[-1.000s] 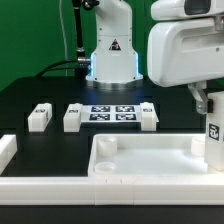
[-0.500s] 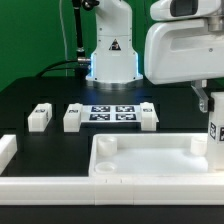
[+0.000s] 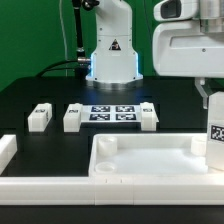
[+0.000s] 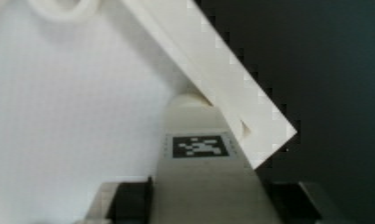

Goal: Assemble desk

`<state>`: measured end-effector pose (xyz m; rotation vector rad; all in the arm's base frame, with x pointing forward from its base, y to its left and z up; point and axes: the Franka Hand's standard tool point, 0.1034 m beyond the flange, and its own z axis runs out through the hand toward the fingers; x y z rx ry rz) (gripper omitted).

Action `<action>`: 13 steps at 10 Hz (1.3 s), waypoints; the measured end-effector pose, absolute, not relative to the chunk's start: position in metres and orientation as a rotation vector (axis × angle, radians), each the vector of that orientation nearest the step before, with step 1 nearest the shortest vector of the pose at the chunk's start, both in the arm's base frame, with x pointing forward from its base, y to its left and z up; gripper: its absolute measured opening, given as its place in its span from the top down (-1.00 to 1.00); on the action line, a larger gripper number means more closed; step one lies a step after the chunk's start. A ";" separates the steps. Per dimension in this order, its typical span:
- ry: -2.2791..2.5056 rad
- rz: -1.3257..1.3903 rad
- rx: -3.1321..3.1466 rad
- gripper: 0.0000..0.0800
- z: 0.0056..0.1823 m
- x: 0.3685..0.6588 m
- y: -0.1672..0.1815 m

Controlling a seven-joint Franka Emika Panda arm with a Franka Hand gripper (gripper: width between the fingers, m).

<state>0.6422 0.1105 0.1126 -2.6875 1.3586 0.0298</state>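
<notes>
exterior view, desk top [image 3: 150,158]: large white tray with a raised rim, lying flat at the near side of the black table [image 3: 40,140].
exterior view, held leg [image 3: 216,140]: white tagged block, upright at the desk top's corner on the exterior view's right; whether it touches the tray floor cannot be told.
exterior view, gripper [image 3: 213,108]: reaches the held leg from above; its fingers are mostly hidden here.
exterior view, loose legs [image 3: 73,117]: 3 blocks behind the desk top, 2 on one side of the marker board [image 3: 112,112], 1 on the other.
exterior view, tray contents: only the held leg; a round socket [image 3: 105,147] is bare.
wrist view, fingers [image 4: 131,203]: 2 dark pads pressed on opposite flat sides of the held leg [image 4: 202,175], gripping it.
wrist view, position: the leg is just inside the rim [image 4: 219,75].
wrist view, handling: probably light, stiff, smooth plastic that can twist in the grip; take the leg across its flat sides. the desk top looks too wide for the jaws, so its rim is the place to hold it.
</notes>
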 end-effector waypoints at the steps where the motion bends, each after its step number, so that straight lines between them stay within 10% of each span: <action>1: 1.561 0.027 -2.538 0.27 0.111 0.643 0.108; 4: 1.713 0.014 -2.415 0.20 0.111 0.641 0.110; 7: 1.369 -0.027 -2.636 -0.52 0.110 0.641 0.111; 13: 0.325 -0.119 -2.998 -0.62 0.111 0.639 0.108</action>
